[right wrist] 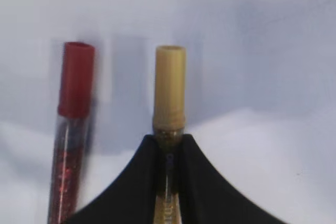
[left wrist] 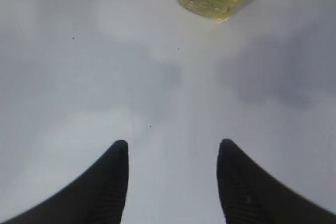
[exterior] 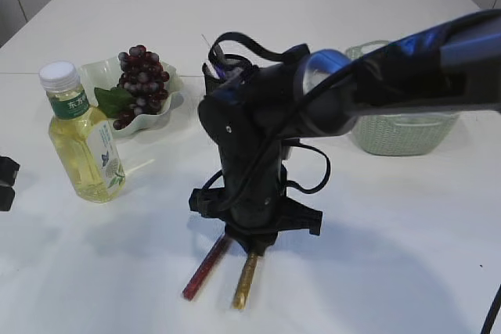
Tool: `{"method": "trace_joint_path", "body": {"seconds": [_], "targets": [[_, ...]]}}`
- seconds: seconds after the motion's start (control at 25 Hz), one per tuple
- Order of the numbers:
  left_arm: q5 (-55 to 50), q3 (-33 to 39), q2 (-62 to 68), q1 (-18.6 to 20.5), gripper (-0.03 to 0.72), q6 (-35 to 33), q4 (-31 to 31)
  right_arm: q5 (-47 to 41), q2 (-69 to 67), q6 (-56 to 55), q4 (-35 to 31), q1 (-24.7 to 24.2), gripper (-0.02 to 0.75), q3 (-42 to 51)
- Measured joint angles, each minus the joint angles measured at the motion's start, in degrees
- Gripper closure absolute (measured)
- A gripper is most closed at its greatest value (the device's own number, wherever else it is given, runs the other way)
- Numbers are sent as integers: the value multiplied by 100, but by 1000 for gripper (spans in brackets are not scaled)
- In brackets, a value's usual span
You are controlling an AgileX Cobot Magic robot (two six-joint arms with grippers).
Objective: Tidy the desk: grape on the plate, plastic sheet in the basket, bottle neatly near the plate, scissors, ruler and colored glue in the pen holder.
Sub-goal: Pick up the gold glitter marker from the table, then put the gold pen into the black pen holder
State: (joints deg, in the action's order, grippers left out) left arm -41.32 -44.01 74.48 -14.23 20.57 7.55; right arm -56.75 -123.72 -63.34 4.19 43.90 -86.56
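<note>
Gold glitter glue tube (right wrist: pixel 169 93), cream-capped, apparently clenched in right hand (right wrist: pixel 169 145), red-capped tube (right wrist: pixel 73 129) just beside; left hand (left wrist: pixel 173 153) released.

The white table (exterior: pixel 407 256) carries a bottle (exterior: pixel 82 140) of yellow liquid at nine o'clock, a pale plate (exterior: pixel 156 119) at ten, a green woven basket (exterior: pixel 407 132) at two, and a red glue tube (exterior: pixel 205 268) beside a gold glue tube (exterior: pixel 246 281) at six.
</note>
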Motion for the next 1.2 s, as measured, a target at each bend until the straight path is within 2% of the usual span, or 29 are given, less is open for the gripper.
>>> {"method": "trace_joint_path", "body": {"seconds": [0.24,0.36,0.44,0.56,0.8,1.04,1.2], "targets": [[23,0,0,0,295,0,-10,45,593,1385,-142,-294,637,0],[33,0,0,0,295,0,-10,165,939,2363,-518,-742,637,0],[28,0,0,0,296,0,-10,344,1144,3326,-1036,-1177,637,0],[16,0,0,0,301,0,-10,680,1353,5002,-2175,-1831,638,0],[-99,0,0,0,304,0,-10,1049,1402,8736,-5018,-2811,640,9],[-167,0,0,0,314,0,-57,1338,1344,12291,-7674,-3164,641,9],[-176,0,0,0,318,0,-218,1435,1005,13490,-8422,-3198,642,-367]]}}
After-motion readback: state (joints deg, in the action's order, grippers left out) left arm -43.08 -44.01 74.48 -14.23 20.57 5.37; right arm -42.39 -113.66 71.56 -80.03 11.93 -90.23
